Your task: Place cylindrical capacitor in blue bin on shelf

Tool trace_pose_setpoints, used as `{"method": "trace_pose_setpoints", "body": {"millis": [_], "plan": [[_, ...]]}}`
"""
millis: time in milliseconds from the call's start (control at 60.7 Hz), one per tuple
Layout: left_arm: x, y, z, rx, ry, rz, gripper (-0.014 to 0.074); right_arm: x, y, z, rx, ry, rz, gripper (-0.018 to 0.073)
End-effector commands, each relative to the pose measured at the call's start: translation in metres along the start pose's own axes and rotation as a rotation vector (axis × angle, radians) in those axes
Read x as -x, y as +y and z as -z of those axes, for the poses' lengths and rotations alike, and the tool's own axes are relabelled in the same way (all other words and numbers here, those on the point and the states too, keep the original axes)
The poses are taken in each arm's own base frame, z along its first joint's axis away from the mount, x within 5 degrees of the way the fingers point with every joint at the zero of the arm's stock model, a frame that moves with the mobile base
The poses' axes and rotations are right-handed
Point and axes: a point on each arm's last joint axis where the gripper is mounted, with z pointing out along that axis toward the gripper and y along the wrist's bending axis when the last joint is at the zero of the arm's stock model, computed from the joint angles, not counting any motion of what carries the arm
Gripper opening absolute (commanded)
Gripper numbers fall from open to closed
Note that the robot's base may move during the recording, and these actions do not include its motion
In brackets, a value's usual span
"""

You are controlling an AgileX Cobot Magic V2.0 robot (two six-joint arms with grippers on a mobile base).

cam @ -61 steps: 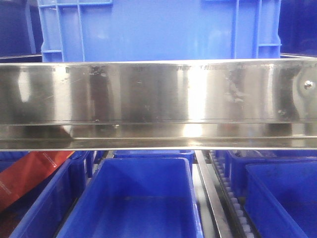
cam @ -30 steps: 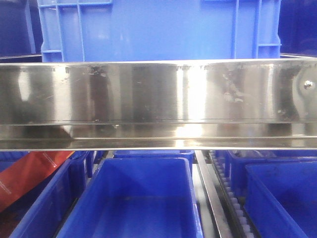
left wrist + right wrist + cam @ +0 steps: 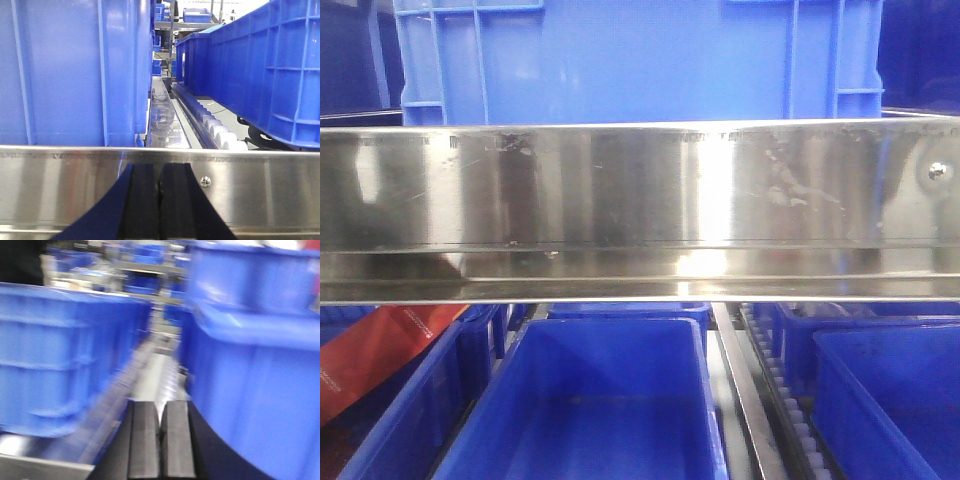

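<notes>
The shelf (image 3: 640, 185) rail crossed the front view, a large blue crate (image 3: 640, 60) above it and an open blue bin (image 3: 610, 400) below, its visible inside bare. Left gripper (image 3: 160, 205) and right gripper (image 3: 161, 437) were both clenched with nothing between them; the capacitor was nowhere in sight
</notes>
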Motion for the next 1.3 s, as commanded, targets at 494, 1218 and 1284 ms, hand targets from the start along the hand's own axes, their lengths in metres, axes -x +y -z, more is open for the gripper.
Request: {"method": "trace_pose_setpoints", "body": {"millis": [494, 1218, 1284], "plan": [[0.003, 0.000, 0.001, -0.007, -0.026, 0.004, -0.0111, -0.076, -0.005, -0.001, -0.115, -0.026, -0.053, -0.0159], [0.003, 0.000, 0.001, -0.007, -0.026, 0.004, -0.0111, -0.076, -0.005, -0.001, -0.115, -0.024, -0.062, -0.0159], [0.003, 0.000, 0.001, -0.007, -0.026, 0.004, -0.0111, -0.076, -0.005, -0.001, -0.115, -0.024, -0.062, -0.0159]]}}
